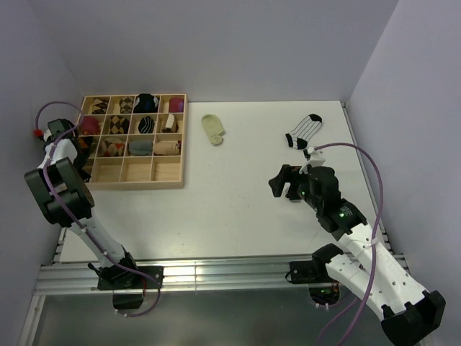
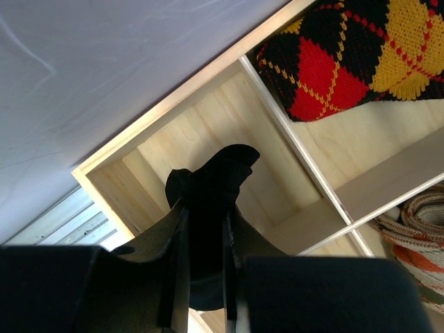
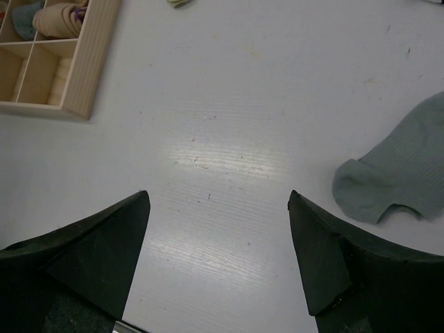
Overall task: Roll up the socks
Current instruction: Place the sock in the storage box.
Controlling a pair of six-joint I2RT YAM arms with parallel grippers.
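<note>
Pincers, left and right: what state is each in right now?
Left pincer: closed, holding a black sock.
Right pincer: open, holding nothing.

Light: bright, even, from overhead | Glare: pale sheen patch on tabletop (image 3: 229, 149), right wrist view | Shadows: soft, faint | Focus: left tool (image 2: 206, 222) close, near-black, detail lost, edges soft | Top view: sharp

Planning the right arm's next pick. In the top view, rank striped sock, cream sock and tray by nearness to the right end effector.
1. Striped sock, just beyond the right end effector, right side.
2. Cream sock, far middle.
3. Tray, far left.
</note>
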